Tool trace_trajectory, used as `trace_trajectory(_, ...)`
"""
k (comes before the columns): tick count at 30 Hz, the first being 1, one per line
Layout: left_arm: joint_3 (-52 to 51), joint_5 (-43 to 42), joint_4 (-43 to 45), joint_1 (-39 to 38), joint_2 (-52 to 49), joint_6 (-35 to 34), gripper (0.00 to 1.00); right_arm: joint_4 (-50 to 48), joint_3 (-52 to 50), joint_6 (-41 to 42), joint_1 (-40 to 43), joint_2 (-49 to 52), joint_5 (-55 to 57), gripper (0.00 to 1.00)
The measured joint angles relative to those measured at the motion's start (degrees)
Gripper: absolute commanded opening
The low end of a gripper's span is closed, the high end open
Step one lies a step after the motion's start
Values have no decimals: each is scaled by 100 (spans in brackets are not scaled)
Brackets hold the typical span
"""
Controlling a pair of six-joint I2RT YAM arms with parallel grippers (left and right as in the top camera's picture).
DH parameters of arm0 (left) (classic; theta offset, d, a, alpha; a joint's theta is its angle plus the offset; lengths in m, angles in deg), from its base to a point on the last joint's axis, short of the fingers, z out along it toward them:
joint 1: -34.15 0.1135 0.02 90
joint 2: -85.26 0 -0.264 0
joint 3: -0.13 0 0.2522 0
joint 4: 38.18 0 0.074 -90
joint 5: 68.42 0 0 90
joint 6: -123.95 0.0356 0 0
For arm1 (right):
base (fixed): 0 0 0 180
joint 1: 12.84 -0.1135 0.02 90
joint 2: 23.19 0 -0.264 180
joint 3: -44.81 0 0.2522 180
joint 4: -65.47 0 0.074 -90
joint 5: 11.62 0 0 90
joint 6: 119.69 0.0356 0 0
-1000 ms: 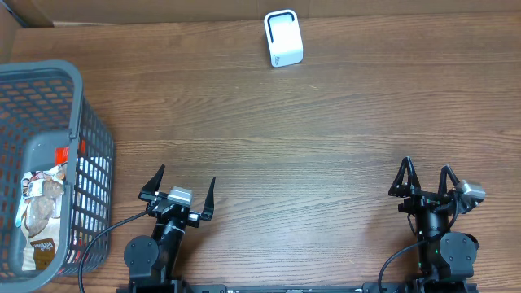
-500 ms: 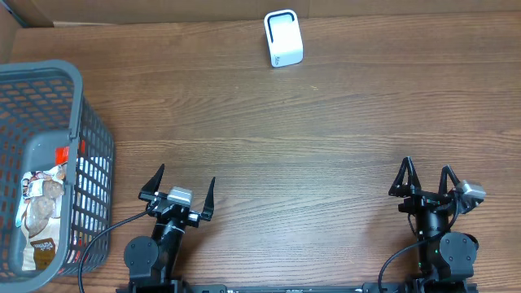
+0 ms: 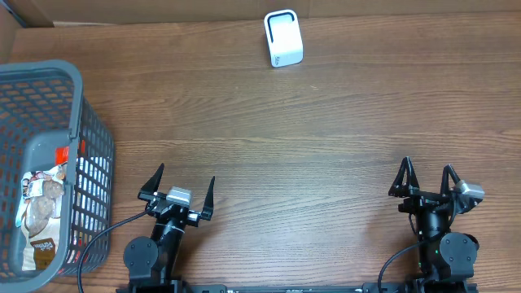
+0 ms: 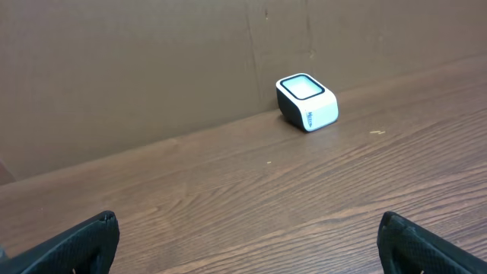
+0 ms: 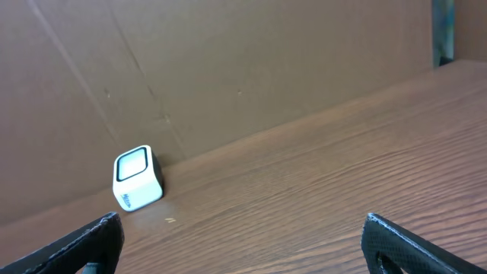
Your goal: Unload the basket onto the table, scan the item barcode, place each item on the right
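snack packet [image 3: 41, 220] lies in the basket [image 3: 77, 106] at 9 o'clock, long axis 12 to 6; scanner [image 3: 283, 38] at 12; left tool [image 3: 186, 173] and right tool [image 3: 426, 164] gape, empty.

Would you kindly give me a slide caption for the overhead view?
Left gripper and right gripper rest open; white scanner at far edge, snack packet in grey basket.

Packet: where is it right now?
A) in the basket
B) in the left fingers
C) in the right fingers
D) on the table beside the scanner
A: the packet lies on the floor of the basket at the table's left edge, far from the scanner.
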Motion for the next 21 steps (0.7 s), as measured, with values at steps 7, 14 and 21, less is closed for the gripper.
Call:
trace_trajectory(7, 0, 0, 0, 0, 0, -107, 100, 0, 2, -164, 0, 0, -122, 100)
trace_trajectory(14, 7, 0, 0, 0, 0, -341, 100, 9, 155, -216, 0, 0, -310, 100)
trace_trajectory(21, 238, -2, -221, 0, 0, -647, 100, 413, 787, -236, -2, 0, -470, 100)
